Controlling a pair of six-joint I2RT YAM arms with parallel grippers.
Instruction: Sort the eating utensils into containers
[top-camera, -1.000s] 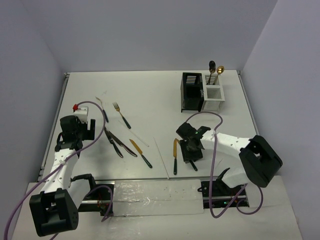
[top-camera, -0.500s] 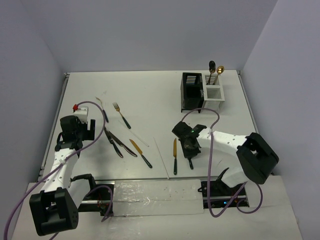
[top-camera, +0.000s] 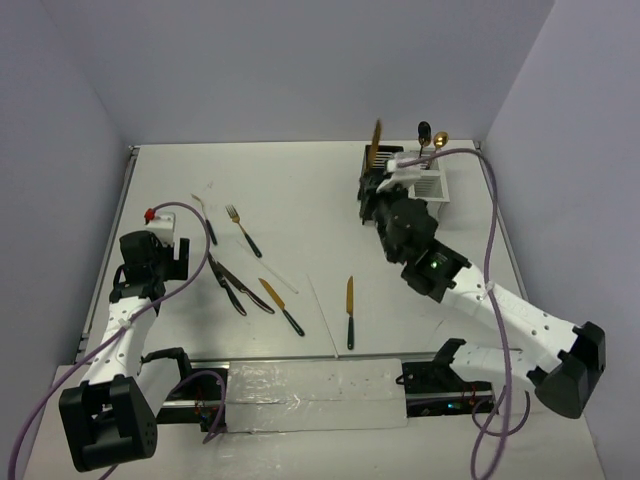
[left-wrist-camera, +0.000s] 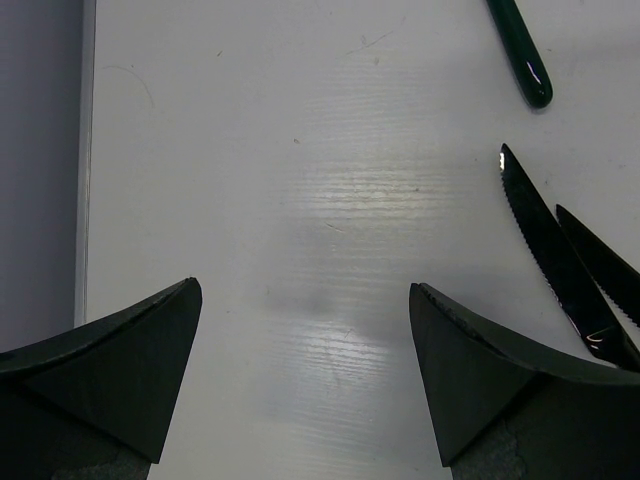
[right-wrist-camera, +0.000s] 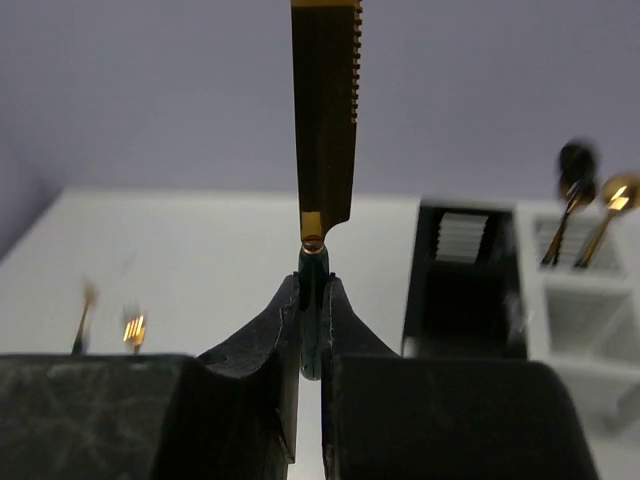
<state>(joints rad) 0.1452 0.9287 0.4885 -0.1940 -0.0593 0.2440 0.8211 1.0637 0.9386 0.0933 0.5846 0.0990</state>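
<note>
Eating utensils (top-camera: 349, 312) nearest: two gold knives (top-camera: 272, 294) and two black knives (top-camera: 238, 287) flat on the tabletop (top-camera: 300, 190). Left fingers (left-wrist-camera: 110, 380) spread at nine o'clock. Right fingers (right-wrist-camera: 265, 345) pinch a third gold knife (right-wrist-camera: 326, 110) upright near the black container (right-wrist-camera: 460, 300), one o'clock; two spoons (top-camera: 441, 141) stand in the white container (right-wrist-camera: 585, 300).

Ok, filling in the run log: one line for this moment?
right gripper: shut on gold knife, blade up | knife near black caddy, not inside | left gripper: open, empty

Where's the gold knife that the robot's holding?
The gold knife stands blade-up in the right gripper, back right in the top view, near the black caddy.
</note>
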